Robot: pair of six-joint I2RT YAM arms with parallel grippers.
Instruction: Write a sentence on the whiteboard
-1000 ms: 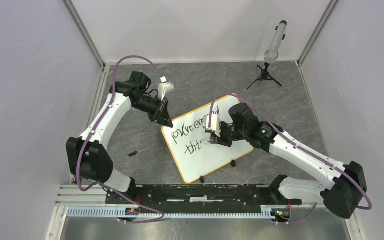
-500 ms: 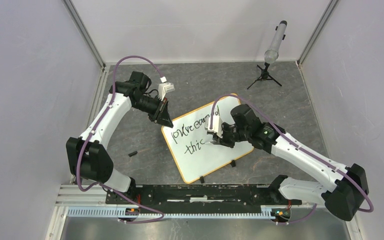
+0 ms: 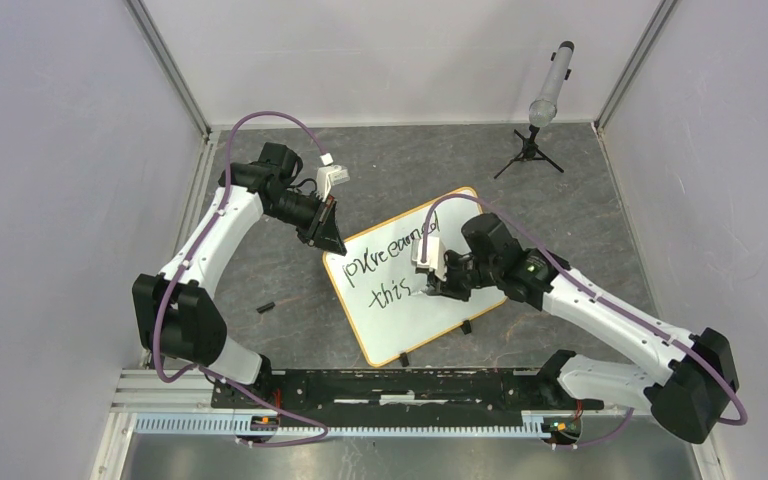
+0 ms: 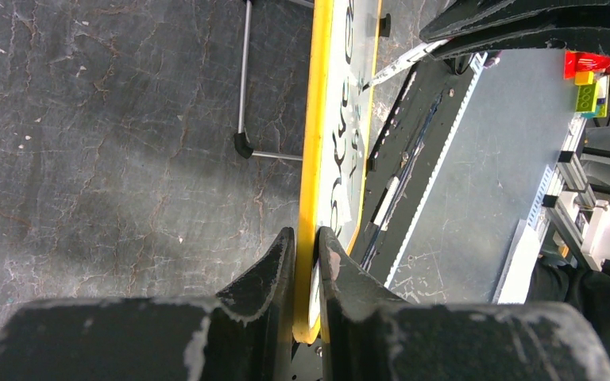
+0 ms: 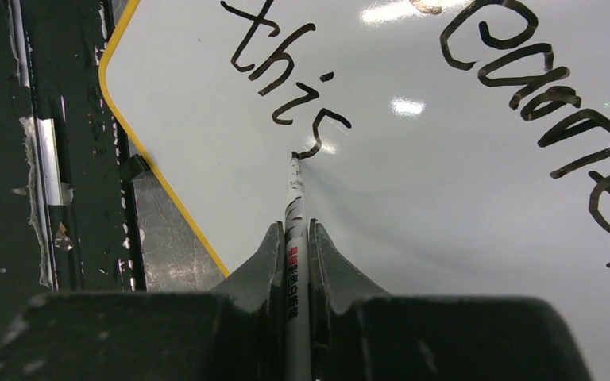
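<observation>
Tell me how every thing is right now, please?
whiteboard: pinched at one corner, partly written on.
sentence: two black lines; the lower reads "this".
marker: tip on the board at the end of the "s".
left gripper: shut on the whiteboard's edge.
right gripper: shut on the marker.
tripod: standing at the far right.
small black piece: lying left of the board.

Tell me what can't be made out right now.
Right wrist: the sentence runs off the top and right edges.
Top view: right gripper covers part of the marker.
Left wrist: whiteboard seen edge-on, writing unreadable.
Top view: small black item on table, too small to identify.
</observation>
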